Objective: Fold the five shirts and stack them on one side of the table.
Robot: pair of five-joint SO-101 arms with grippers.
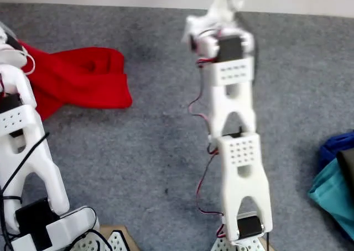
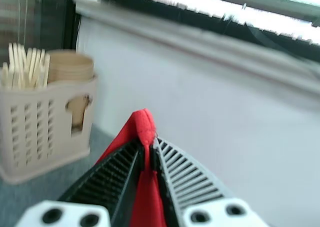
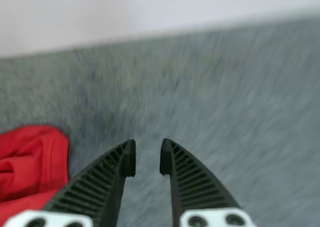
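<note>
Shirt (image 2: 142, 128) in left gripper (image 2: 149, 147), seemingly aloft

A plain red shirt (image 1: 83, 79), a speckled grey table (image 1: 144, 151), blue cloth (image 1: 336, 144), teal cloth (image 1: 332, 193), white arms (image 1: 241, 173), black ribbed fingers (image 3: 112, 177) and a beige slotted basket (image 2: 45, 127) are shown.

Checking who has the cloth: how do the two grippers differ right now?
The left gripper is shut on the red shirt; the right gripper holds nothing. The left gripper's jaws pinch together; the right gripper's stand slightly apart. Both have ribbed jaws.
</note>
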